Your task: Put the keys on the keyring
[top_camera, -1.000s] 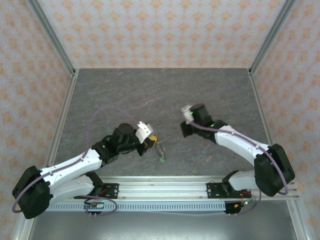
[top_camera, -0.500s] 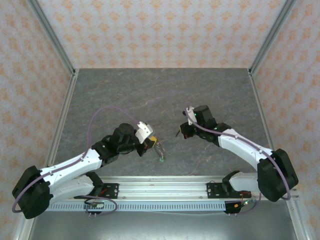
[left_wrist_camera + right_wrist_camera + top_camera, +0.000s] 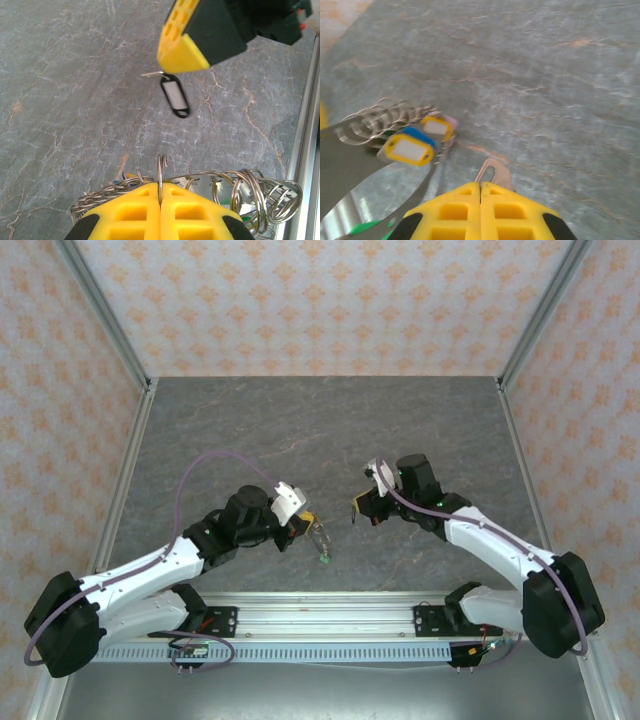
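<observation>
Just ahead of the L gripper (image 3: 160, 196), itself clamped on the keyring (image 3: 160, 172) w/ a wire end poking up, the R gripper (image 3: 480, 190) pinches a key (image 3: 493, 174), so I'd line its hole square w/ that end, approaching slowly.

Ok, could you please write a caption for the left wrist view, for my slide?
Left gripper shut on the keyring, facing right gripper carrying a black-tagged key.

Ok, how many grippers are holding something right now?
2. The left gripper pinches the keyring wire near the front rail; the right gripper pinches a black-tagged key facing it.
</observation>
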`<state>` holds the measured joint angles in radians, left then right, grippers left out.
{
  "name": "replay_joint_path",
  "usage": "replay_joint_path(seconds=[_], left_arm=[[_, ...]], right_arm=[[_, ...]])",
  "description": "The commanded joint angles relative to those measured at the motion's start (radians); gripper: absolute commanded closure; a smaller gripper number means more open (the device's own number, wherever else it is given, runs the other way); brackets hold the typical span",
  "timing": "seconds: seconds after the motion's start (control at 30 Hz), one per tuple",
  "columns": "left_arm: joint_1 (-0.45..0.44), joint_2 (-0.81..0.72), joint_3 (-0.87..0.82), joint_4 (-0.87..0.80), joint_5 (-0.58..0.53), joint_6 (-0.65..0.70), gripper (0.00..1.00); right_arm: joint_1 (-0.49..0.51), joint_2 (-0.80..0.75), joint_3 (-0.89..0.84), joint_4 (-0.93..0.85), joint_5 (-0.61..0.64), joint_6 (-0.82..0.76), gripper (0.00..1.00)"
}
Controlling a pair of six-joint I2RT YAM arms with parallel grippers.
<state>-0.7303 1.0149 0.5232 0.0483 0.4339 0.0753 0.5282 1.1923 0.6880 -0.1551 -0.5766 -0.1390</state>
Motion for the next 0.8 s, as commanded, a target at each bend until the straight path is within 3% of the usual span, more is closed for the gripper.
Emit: replay_joint_path(seconds=[0.0,0.03,0.07,0.13,0.17,0.2,0.23,0.3,0.37,0.4,0.43,0.47,0.5,0.53,0.57,0.6,0.63,0.7,0.77], left_arm=[[0.008,0.008,0.043,0.021,-0.001,0.001,1.00],[0.008,0.008,0.045,0.018,-0.001,0.002,1.00],[0.008,0.007,0.047,0.011,0.002,0.001,1.00],[0.009,0.007,0.042,0.019,0.004,0.001,1.00],[0.008,0.009,0.037,0.032,0.003,0.001,1.00],[0.008,0.012,0.036,0.034,0.004,0.003,1.00],[0.008,0.016,0.042,0.024,0.004,0.005,1.00],[0.008,0.016,0.054,0.007,0.005,0.004,1.00],[0.008,0.010,0.038,0.032,0.001,-0.008,1.00],[0.009,0.006,0.035,0.036,0.000,-0.012,1.00],[0.008,0.003,0.037,0.031,0.001,-0.014,1.00],[0.008,0.001,0.037,0.030,0.002,-0.012,1.00],[0.008,-0.001,0.034,0.033,0.000,-0.010,1.00],[0.008,0.000,0.032,0.036,-0.001,-0.002,1.00],[0.008,0.003,0.035,0.030,-0.002,0.006,1.00],[0.009,0.006,0.043,0.016,-0.002,0.013,1.00],[0.009,0.007,0.054,-0.003,-0.003,0.022,1.00],[0.008,0.000,0.056,-0.016,-0.004,0.023,1.00],[0.008,-0.015,0.034,0.012,-0.011,0.007,1.00]], right_arm=[[0.067,0.072,0.097,-0.227,0.612,-0.092,1.00],[0.066,0.085,0.133,-0.286,0.669,-0.071,1.00],[0.039,0.080,0.168,-0.336,0.548,-0.028,1.00],[-0.058,0.043,0.124,-0.243,-0.180,-0.060,1.00],[-0.048,0.010,0.067,-0.104,-0.388,-0.046,1.00],[-0.030,-0.028,-0.004,0.103,-0.399,0.045,1.00],[-0.026,-0.056,-0.054,0.204,-0.248,0.105,1.00],[0.009,-0.027,-0.005,-0.026,0.390,0.024,1.00],[0.009,0.110,0.117,-0.309,0.717,-0.012,1.00],[0.009,0.159,0.183,-0.416,0.749,0.004,1.00],[0.009,0.195,0.230,-0.480,0.726,0.043,1.00],[0.000,0.195,0.245,-0.481,0.530,0.039,1.00],[-0.010,0.170,0.226,-0.423,0.252,0.000,1.00],[-0.010,0.123,0.173,-0.288,-0.010,-0.019,1.00],[-0.005,0.067,0.089,-0.105,-0.130,0.040,1.00],[-0.005,0.030,0.020,0.069,-0.126,0.105,1.00],[-0.004,-0.002,-0.022,0.161,-0.043,0.130,1.00],[-0.005,-0.060,-0.021,0.133,0.052,0.078,1.00],[-0.005,-0.100,-0.027,0.139,0.037,0.034,1.00]])
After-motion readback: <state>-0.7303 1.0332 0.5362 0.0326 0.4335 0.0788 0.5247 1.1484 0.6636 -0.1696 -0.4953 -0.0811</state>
